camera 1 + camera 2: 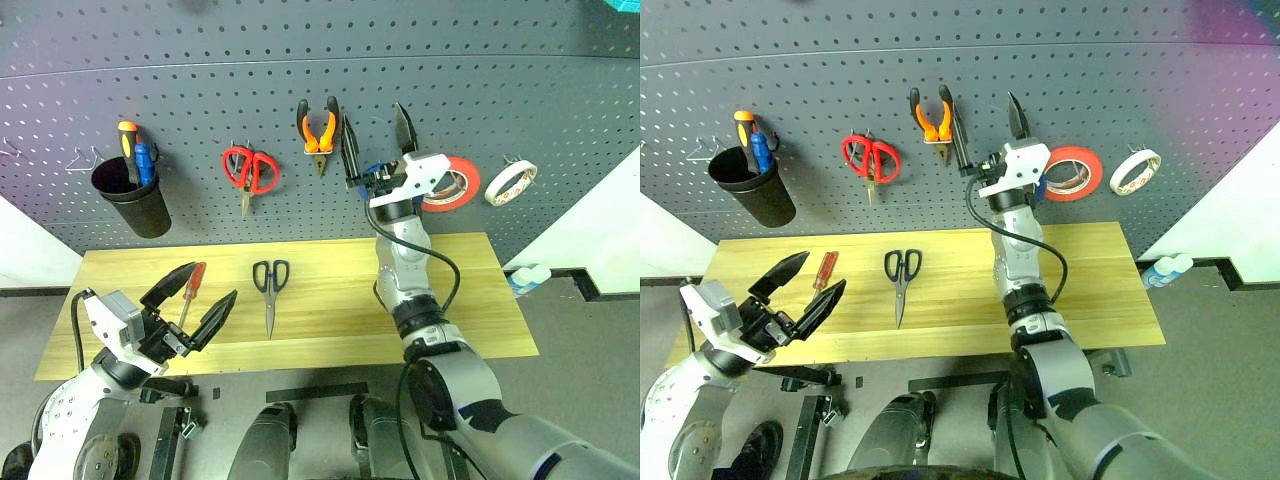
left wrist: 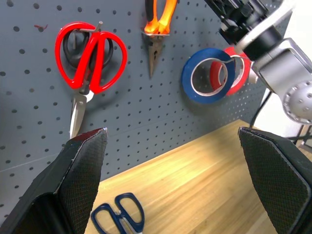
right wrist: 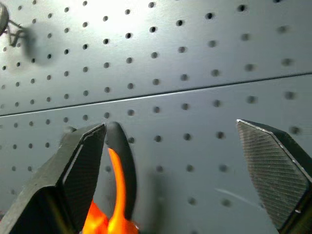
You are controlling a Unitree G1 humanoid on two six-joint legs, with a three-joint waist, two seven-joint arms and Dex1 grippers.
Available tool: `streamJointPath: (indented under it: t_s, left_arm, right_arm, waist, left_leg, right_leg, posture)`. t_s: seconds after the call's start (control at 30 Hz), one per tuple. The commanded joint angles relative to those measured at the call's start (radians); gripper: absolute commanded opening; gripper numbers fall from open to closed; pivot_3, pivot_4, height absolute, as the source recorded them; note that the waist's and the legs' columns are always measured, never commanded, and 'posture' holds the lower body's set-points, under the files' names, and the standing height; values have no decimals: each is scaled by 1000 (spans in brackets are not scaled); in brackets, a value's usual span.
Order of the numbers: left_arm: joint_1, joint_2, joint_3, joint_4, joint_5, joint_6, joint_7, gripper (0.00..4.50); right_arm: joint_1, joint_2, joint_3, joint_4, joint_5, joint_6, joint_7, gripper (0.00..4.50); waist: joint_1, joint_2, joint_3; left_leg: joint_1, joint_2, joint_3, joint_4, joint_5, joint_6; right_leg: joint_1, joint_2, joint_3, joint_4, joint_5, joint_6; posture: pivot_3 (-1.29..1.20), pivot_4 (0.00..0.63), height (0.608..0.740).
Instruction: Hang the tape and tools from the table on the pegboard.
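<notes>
Left eye view has my right gripper (image 1: 377, 137) up at the pegboard (image 1: 200, 90), fingers spread wide with nothing between them, moving between the orange-and-black pliers (image 1: 319, 130) and the red-orange tape roll (image 1: 452, 184). The blue tape roll (image 2: 208, 74) is on its hook just beside the red-orange one, you can see it best from my left wrist, and the pliers are hung too, so those look sorted. A white tape roll (image 1: 511, 182) and the red-handled scissors (image 1: 250, 171) also hang there, plus a black cup (image 1: 132, 196) with a couple of handles poking out, none of that is mine to touch. What's left, I reckon, is on the wooden table (image 1: 470, 290): the red-handled screwdriver (image 1: 192, 289) and the dark-handled scissors (image 1: 270, 291) lying flat, well apart from each other. My left gripper (image 1: 193, 303) hovers well above the table with its fingers splayed wide, empty, right around the screwdriver as seen from the head, though it's not touching. Handling-wise the screwdriver should be light and stiff, but the round shaft looks slippery and could roll, so I'd pinch the fat red handle across its middle. The scissors are light and rigid too, blades closed and pointing towards me; I'd take them near the pivot, leaving the loops free to drop over a hook. Grabbing a loop itself would probably let them swing.
</notes>
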Motion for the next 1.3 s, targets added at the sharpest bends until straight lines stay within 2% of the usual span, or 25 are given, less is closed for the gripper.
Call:
streamJointPath:
  t_s: [0.03, 0.13, 0.2, 0.3, 0.43, 0.63, 0.73, 0.87, 1.13, 1.3]
  left_arm:
    - [-13, 10, 3, 6, 1, -16, -16, 4500]
    - [-34, 11, 4, 28, -1, -14, -19, 4500]
    - [-54, 14, 6, 58, 26, -26, -12, 4500]
    - [-87, 17, 2, 109, 71, -22, 16, 4500]
    - [-125, -14, -36, 160, 161, 51, 158, 4500]
    - [-174, -123, -99, 182, 315, 298, 504, 4500]
    - [-196, -147, -174, 153, 414, 350, 586, 4500]
    - [-240, -171, -252, 150, 479, 438, 637, 4500]
    - [-391, -189, -349, 258, 654, 654, 776, 4500]
    - [-473, -260, -345, 320, 627, 695, 771, 4500]
  right_arm:
    - [116, -57, 96, -112, 8, 146, 160, 4452]
    - [260, -121, 136, -328, 238, 524, 368, 4452]
    - [328, -201, 149, -470, 313, 666, 461, 4452]
    - [380, -298, 131, -613, 378, 835, 501, 4452]
    - [443, -400, 128, -790, 445, 1070, 476, 4452]
    - [621, -476, 113, -1062, 510, 1237, 431, 4452]
    - [681, -491, 106, -1136, 513, 1272, 405, 4452]
    - [689, -479, 99, -1176, 528, 1305, 359, 4452]
    - [700, -461, 97, -1202, 537, 1329, 312, 4452]
    - [722, -463, 85, -1216, 544, 1329, 306, 4452]
  waist:
    - [0, 0, 0]
    - [2, 0, 0]
    - [2, 2, 1]
    - [-2, 4, 3]
    - [-2, 2, 4]
    - [0, -4, 15]
    - [-2, -8, 29]
    - [-4, -9, 56]
    - [-9, -9, 85]
    - [-19, -12, 97]
  left_leg:
    - [0, 0, 0, 0, 0, 0]
    - [0, 0, 0, 0, 0, 0]
    - [0, 0, -1, 0, 0, 0]
    - [0, 0, -1, 2, 0, 0]
    - [0, 2, -1, 3, 0, 0]
    - [-2, 2, -1, 1, 0, 0]
    - [-3, 2, -1, 2, 0, 0]
    - [-4, 2, -2, 8, 0, 0]
    - [-8, 1, -1, 10, -1, 1]
    - [-9, 0, -2, 10, -2, 2]
  right_leg:
    - [0, 0, 0, 0, 0, 0]
    - [1, 0, 0, 0, 0, 0]
    - [1, 0, 0, 0, 0, 0]
    - [1, -1, 0, -1, -2, 2]
    - [2, -1, 0, -1, -2, 2]
    - [0, 0, -2, -2, 1, 7]
    - [0, 0, -2, -3, 1, 7]
    - [1, -2, -2, -2, 0, 5]
    - [-1, 0, -3, -2, 2, 10]
    - [-1, -4, -3, -2, 0, 14]
  posture:
    - [129, 192, 740]
    - [119, 195, 740]
    - [101, 197, 740]
    - [81, 204, 740]
    - [53, 220, 740]
    - [30, 251, 740]
    - [22, 278, 740]
    - [4, 314, 740]
    - [-11, 337, 740]
    - [-35, 350, 740]
